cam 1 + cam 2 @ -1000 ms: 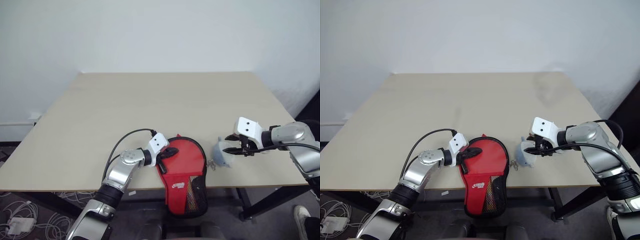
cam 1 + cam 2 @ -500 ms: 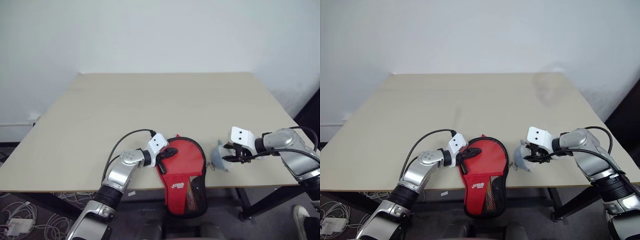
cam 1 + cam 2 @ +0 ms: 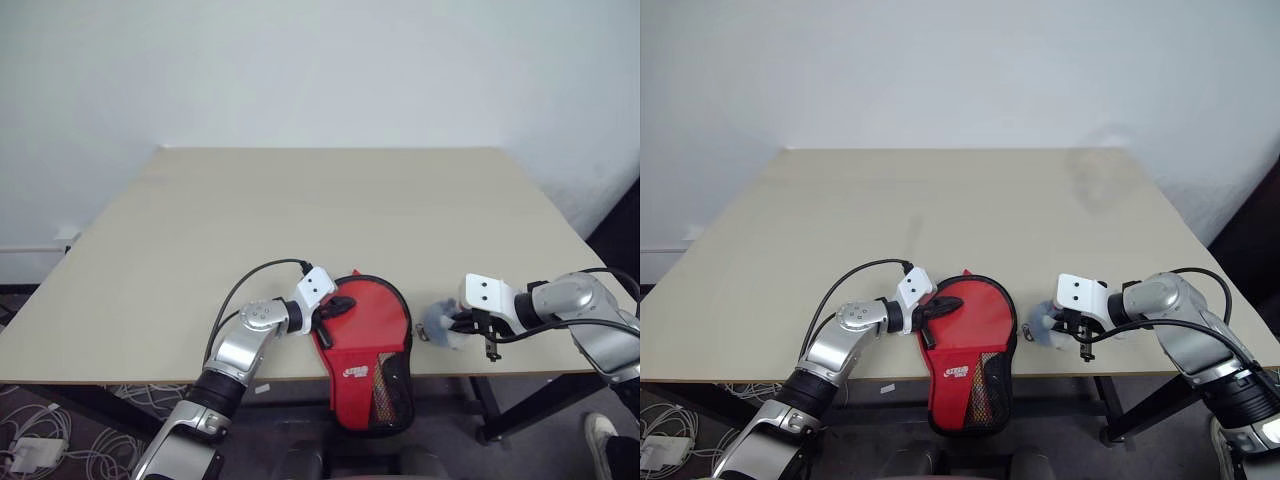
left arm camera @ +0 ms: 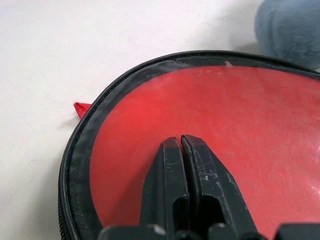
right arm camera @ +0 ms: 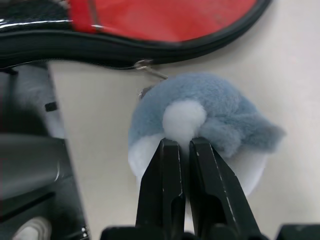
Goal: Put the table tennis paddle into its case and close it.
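Observation:
The red case with black edging lies at the table's front edge, its narrow mesh end hanging over. My left gripper is shut, its fingertips resting on the case's clear panel, which shows red beneath. I cannot make out the paddle as a separate thing. My right gripper is shut on a grey-blue plush charm, pinching its white underside. The charm lies just right of the case and hangs from the zip by a small chain.
The beige table stretches wide and bare behind the case. Its front edge runs just below both grippers. A black cable loops from my left wrist.
My right gripper has moved back toward the table's front edge and lower, and has just closed on the plush charm. The left gripper and case have stayed put.

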### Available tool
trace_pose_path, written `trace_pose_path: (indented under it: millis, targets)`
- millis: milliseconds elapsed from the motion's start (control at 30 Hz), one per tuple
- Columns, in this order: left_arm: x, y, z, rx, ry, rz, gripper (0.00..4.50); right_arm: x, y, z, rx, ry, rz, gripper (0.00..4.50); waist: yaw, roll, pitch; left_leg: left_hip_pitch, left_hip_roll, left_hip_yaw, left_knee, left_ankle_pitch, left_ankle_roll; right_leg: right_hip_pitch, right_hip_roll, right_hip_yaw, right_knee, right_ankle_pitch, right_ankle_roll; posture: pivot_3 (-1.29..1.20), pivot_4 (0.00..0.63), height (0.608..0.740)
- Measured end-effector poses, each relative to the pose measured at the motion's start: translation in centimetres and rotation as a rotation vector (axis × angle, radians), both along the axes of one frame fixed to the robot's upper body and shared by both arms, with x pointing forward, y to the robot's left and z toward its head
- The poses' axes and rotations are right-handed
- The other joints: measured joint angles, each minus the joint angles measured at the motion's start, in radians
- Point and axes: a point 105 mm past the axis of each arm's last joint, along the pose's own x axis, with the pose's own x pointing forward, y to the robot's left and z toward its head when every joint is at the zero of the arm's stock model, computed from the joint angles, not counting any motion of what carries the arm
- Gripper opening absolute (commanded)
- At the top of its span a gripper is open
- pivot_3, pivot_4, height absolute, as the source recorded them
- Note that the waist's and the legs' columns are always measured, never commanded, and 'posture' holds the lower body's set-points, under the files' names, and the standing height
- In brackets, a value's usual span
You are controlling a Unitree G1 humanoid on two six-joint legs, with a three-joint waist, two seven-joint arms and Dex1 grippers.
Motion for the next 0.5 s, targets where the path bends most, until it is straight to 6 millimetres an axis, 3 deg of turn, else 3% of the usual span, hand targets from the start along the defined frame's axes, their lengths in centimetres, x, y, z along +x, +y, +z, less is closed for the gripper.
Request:
trace_pose_path:
  millis: [333,500]
  targets:
    - [0.2,-0.2,0.0,-0.002,0.001,-0.013,0.0,-5.0,-0.3,0.9,-0.01,0.129,0.132,0.05,0.0,0.0,0.001,-0.001,0.0,-0.001,0.0,0.0,-0.001,0.0,-0.001,0.0,0.0,0.0,0.0,0.0,0.0,0.74]
    - [0.1,-0.6,0.0,-0.023,0.003,-0.035,0.0,-5.7,-0.3,1.3,-0.003,0.132,0.144,0.05,0.001,0.001,0.001,-0.001,0.0,-0.001,0.0,0.0,-0.001,-0.001,-0.001,0.0,-0.001,0.0,0.0,0.0,0.0,0.74]
